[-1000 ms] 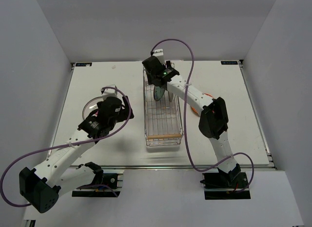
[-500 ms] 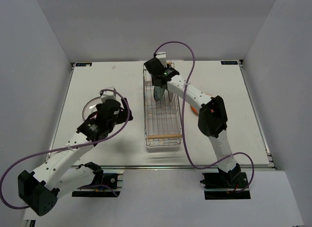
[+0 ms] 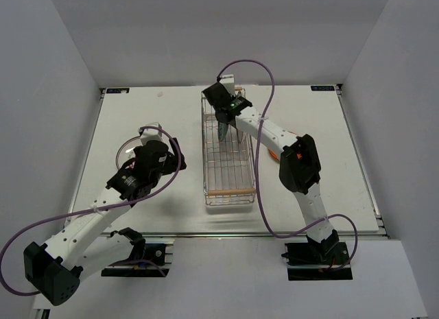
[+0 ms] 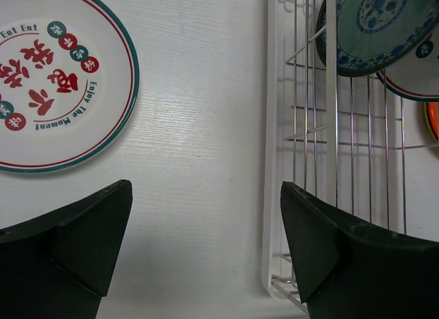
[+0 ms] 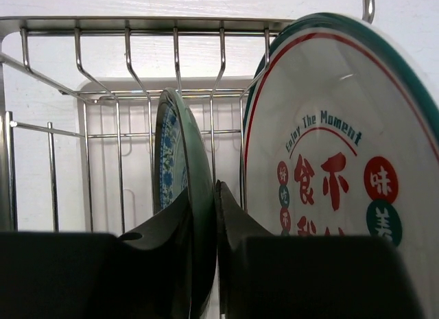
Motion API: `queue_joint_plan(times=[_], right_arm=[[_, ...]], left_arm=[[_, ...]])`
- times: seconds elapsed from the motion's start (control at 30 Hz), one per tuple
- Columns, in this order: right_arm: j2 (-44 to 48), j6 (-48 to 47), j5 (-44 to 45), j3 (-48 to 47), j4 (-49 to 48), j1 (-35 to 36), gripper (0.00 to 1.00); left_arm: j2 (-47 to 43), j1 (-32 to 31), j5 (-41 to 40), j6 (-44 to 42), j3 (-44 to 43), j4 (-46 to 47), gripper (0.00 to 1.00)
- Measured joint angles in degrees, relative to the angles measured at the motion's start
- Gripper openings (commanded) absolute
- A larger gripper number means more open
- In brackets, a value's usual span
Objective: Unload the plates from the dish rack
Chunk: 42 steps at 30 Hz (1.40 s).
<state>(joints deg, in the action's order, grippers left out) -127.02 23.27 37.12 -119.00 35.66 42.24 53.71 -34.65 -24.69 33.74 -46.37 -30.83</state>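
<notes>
The dish rack [image 3: 207,169] is a chrome wire basket standing in the middle of the table. At its far end a teal plate with a blue pattern [image 5: 171,151] stands on edge, and my right gripper [image 5: 204,230] is shut on its rim, one finger on each face. A white plate with red characters [image 5: 329,168] stands just beside it in the rack [image 5: 103,92]. My left gripper [image 4: 206,243] hangs open over bare table, between a matching white plate [image 4: 48,79] lying flat and the rack's left wall [image 4: 274,161]. From above, the right gripper [image 3: 223,129] reaches down into the rack.
An orange plate [image 3: 272,154] lies on the table right of the rack, partly under the right arm. The rack's wooden handle [image 3: 231,191] is at its near end. The flat white plate [image 3: 125,153] sits left of the rack. Grey walls enclose the table.
The right gripper has closed onto the teal plate's rim in the rack. The left arm has hardly moved, staying open.
</notes>
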Motion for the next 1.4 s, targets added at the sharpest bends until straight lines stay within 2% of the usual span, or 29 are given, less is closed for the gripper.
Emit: queue_joint_plan(times=[0.23,0.57,1.0,1.13,1.23,1.4], right_arm=[[0.9,-1.68,0.17,0.76,-0.39,0.28,0.1],[4.63,-3.89,-0.7,0.79,-0.74,0.31,0.1],[17.16,-6.03,-6.34,3.45,-1.7,0.52,0.1],[23.3,-5.77,-8.7,7.15,-3.65,-0.11,0.08],[29.66,-4.66,-10.62,13.68,-6.95,-2.6,0.08],[41.16,-1.73,-13.62,27.56,-12.24,-12.76,0.08]], left_arm=[[0.15,-0.02,0.0,0.02,0.0,0.0,0.98],[0.2,-0.02,0.0,0.0,0.0,0.0,0.98],[0.07,0.0,0.13,0.0,0.0,0.02,0.98],[-0.7,0.0,1.2,-0.04,-0.07,0.02,0.98],[-1.11,0.0,1.79,-0.09,-0.42,0.04,0.98],[-1.14,0.0,2.89,-0.26,-1.68,0.11,0.98]])
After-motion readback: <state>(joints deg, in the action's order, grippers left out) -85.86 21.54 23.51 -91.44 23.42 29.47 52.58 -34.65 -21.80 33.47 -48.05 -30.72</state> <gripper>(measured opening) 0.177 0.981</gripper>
